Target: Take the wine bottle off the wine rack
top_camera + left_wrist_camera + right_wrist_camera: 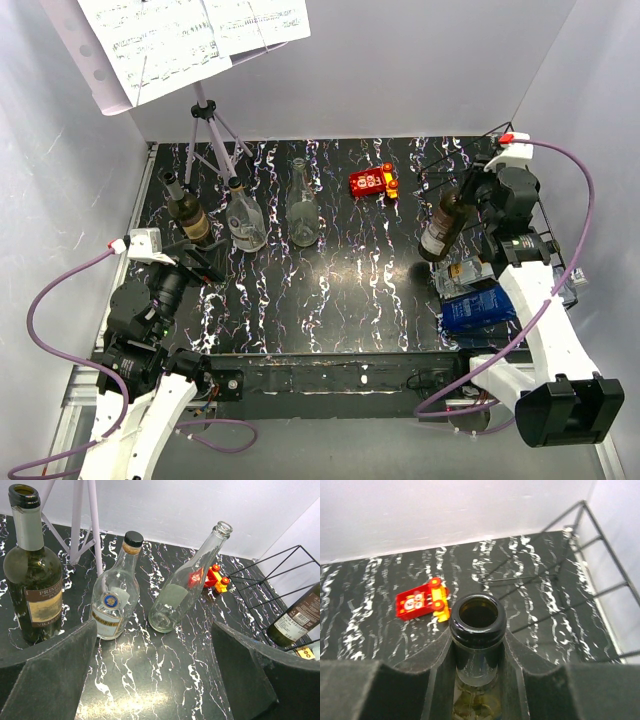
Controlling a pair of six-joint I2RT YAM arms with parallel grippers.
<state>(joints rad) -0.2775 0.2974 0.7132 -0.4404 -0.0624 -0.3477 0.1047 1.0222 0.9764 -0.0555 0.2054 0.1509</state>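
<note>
Left wrist view: left gripper [155,635] is spread wide with nothing between its pads; three other bottles [112,605] are stood ahead of it; the wine bottle [295,620] is seen far right, behind the bars of the wine rack [270,558]; a snag on a bar is judged likely if it is drawn sideways. Top view: the bottle is tilted at the rack's left edge, its neck clamped in the right gripper [462,204]; whether its base is free of the wires cannot be told. Right wrist view: the jaws are closed just under the lip; smooth glass held by the neck alone could slip or swing, perhaps toward the red toy car [422,602]. Surface: glossy black tabletop [350,290], veined white; plain white walls [400,70] enclose it; a music stand [205,110] is set back left.
</note>
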